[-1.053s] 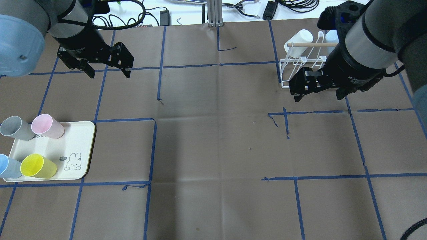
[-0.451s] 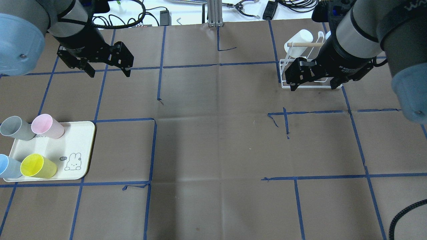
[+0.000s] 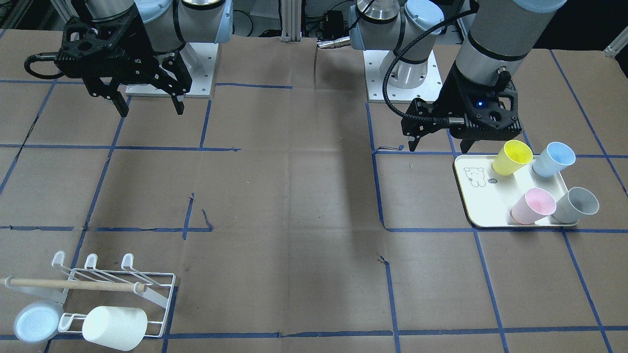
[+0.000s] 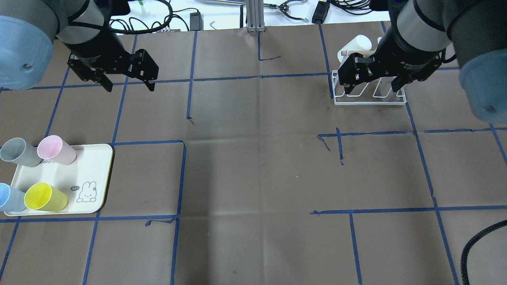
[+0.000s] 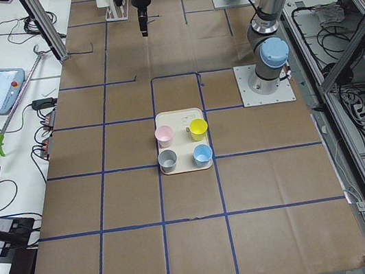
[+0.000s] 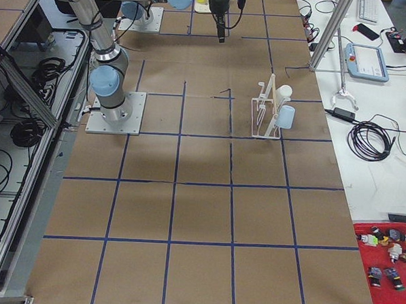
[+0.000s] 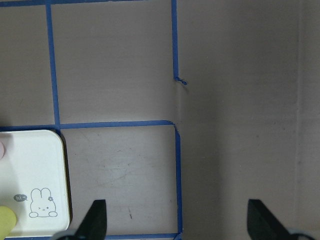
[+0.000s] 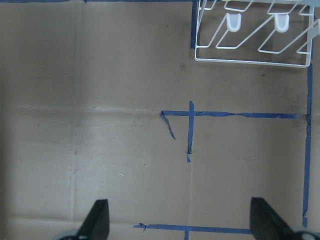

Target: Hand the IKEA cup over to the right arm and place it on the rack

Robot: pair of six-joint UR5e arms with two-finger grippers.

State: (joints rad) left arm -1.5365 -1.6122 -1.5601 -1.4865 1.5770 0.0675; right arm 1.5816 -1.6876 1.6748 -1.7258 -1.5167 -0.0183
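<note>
Four cups stand on a cream tray (image 4: 93, 166) at the table's left: yellow (image 4: 43, 196), pink (image 4: 55, 149), grey (image 4: 18, 152) and blue (image 4: 8, 198). My left gripper (image 4: 130, 88) is open and empty, hovering beyond the tray; from the front it (image 3: 439, 147) hovers high, left of the yellow cup (image 3: 511, 157). My right gripper (image 4: 371, 90) is open and empty high above the table, short of the white wire rack (image 4: 370, 102). The rack (image 3: 162, 275) holds a white cup (image 3: 114, 327) and a light-blue cup (image 3: 37, 321).
The table is covered in brown paper with a blue tape grid. Cables and a metal post (image 4: 253, 16) lie past the far edge. The right wrist view shows the rack's base (image 8: 250, 61) and a tape cross (image 8: 190, 130) below it.
My right arm has swung toward the table's far edge, its open gripper now nearer the rack but still not over it. The left arm and the cups have not moved.
</note>
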